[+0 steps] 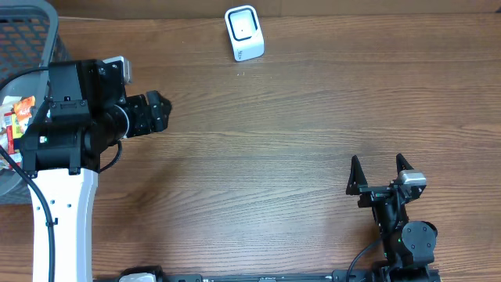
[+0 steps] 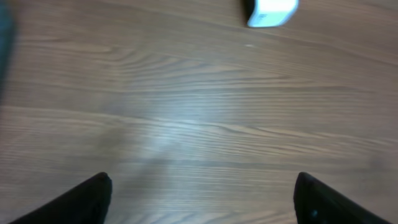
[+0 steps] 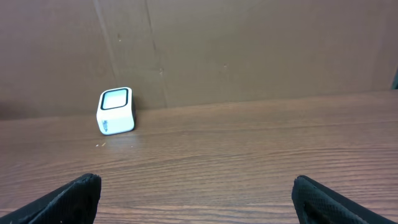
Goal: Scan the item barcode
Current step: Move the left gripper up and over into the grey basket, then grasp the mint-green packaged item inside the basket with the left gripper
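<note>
Overhead view shows the right gripper (image 1: 378, 164) at the near edge, jaws spread and empty, well apart from everything the task concerns. Further in, the left gripper (image 1: 159, 110) also stands with jaws spread on nothing and points toward the table's middle. The only likely items, an orange packet (image 1: 23, 108) among others, lie behind it in the grey basket (image 1: 31, 31), so the left arm is judged nearer though faced away; their long axis cannot be told. Farthest, the white scanner (image 1: 244, 33) sits at the far edge, beyond the left jaws.
</note>
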